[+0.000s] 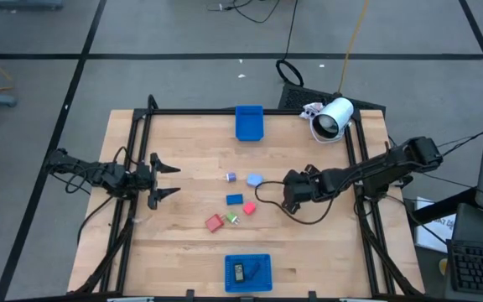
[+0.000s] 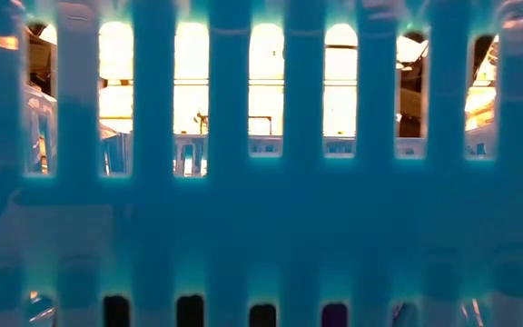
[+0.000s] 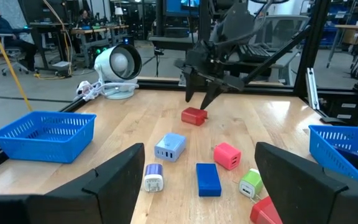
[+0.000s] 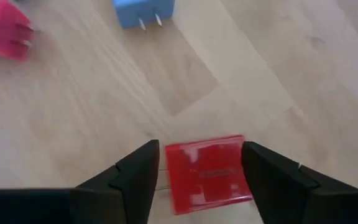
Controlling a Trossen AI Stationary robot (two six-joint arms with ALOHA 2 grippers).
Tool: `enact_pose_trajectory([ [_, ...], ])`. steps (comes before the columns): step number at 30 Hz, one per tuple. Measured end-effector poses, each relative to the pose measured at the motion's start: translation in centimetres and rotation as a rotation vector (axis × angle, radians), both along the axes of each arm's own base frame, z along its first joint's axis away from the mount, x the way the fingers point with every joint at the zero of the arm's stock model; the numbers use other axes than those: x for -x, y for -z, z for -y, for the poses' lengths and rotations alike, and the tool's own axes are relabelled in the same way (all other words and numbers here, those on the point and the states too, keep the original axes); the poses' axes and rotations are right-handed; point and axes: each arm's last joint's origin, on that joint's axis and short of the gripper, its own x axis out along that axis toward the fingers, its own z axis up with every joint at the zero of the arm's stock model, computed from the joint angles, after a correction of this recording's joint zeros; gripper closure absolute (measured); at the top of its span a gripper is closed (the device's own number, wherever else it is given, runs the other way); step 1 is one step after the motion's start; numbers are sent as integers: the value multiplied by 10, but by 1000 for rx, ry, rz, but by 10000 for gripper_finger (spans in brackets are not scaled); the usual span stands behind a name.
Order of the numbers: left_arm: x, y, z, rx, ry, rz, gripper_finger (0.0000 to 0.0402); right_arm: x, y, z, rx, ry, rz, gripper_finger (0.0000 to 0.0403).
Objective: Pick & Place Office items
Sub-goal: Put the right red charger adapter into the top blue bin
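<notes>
Small office items lie in a cluster mid-table: a purple plug [image 1: 231,177], a light blue charger [image 1: 254,179], a blue block [image 1: 235,200], a pink cube [image 1: 249,208], a green bit [image 1: 232,217] and a red block [image 1: 215,222]. A second red block [image 3: 194,116] lies flat on the wood, apart from them. My right gripper [image 3: 196,104] hangs open just above it, pointing steeply down, and in its own wrist view that red block [image 4: 207,174] shows between the fingers. My left gripper [image 1: 162,180] waits open and level at the table's left.
One blue tray [image 1: 248,122] stands at the far edge. Another blue tray [image 1: 262,262] at the near edge holds dark pieces, and its slatted wall [image 2: 261,200] fills the low view. A white cylindrical device [image 1: 334,117] sits at the far right corner. Black frame rails run along the table's sides.
</notes>
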Motion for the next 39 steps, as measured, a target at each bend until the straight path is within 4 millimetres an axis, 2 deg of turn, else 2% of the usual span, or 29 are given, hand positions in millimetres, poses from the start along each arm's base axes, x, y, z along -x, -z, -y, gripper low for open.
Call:
enact_pose_trajectory([
  [6, 0, 0, 0, 0, 0, 0, 87, 12, 16, 2, 53, -108, -98, 119],
  [11, 0, 0, 0, 0, 0, 0, 77, 17, 26, 2, 13, -102, -77, 94],
  [20, 0, 0, 0, 0, 0, 0, 81, 7, 26, -1, -21, -206, 43, 90],
  [31, 0, 0, 0, 0, 1, 0, 99, 5, 21, -4, -60, -264, 93, 90],
  [39, 0, 0, 0, 0, 0, 0, 84, -1, 18, -6, -101, -314, 158, 90],
])
